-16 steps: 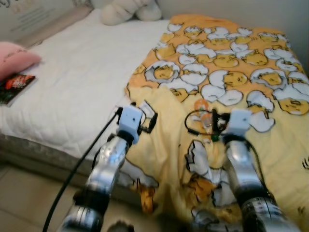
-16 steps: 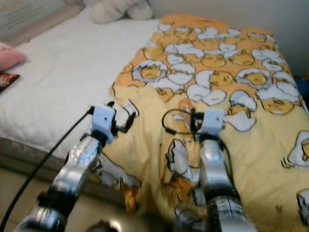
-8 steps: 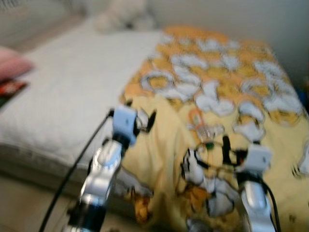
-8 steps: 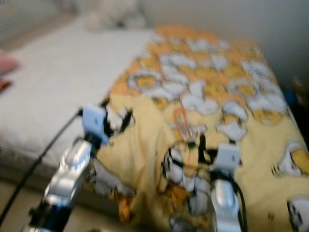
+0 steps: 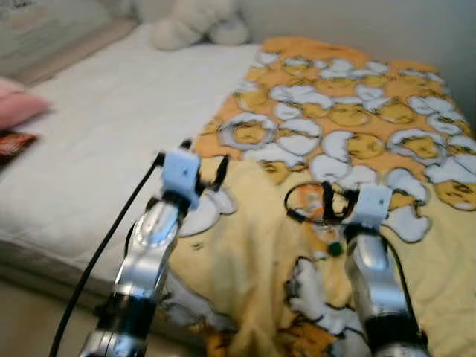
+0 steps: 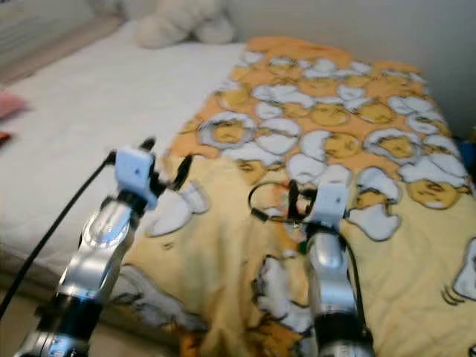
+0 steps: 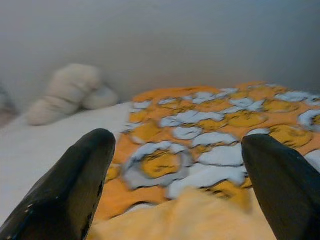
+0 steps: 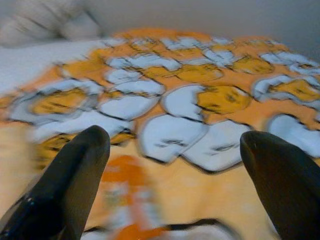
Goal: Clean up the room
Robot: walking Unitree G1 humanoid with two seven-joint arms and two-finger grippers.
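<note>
A yellow and orange blanket (image 5: pixel 349 111) printed with cartoon eggs covers the right half of the bed. Its near part is turned over in a rumpled pale yellow fold (image 5: pixel 253 238). My left gripper (image 5: pixel 204 160) hovers over the left edge of that fold, open, with nothing between its fingers (image 7: pixel 75 185). My right gripper (image 5: pixel 335 199) is over the middle of the fold, also open and empty; its wrist view shows the egg pattern (image 8: pixel 170 115) between the two black fingers (image 8: pixel 280 185).
Bare white mattress (image 5: pixel 97 141) spreads to the left. A white plush toy (image 5: pixel 199 21) lies at the head of the bed by the wall. A pink pillow (image 5: pixel 18 104) and a dark red book (image 5: pixel 13 143) sit at the far left edge.
The view shook and blurred half a second ago. The right arm dipped low and came back up. My left gripper has shifted a little left. Both grippers stayed open.
</note>
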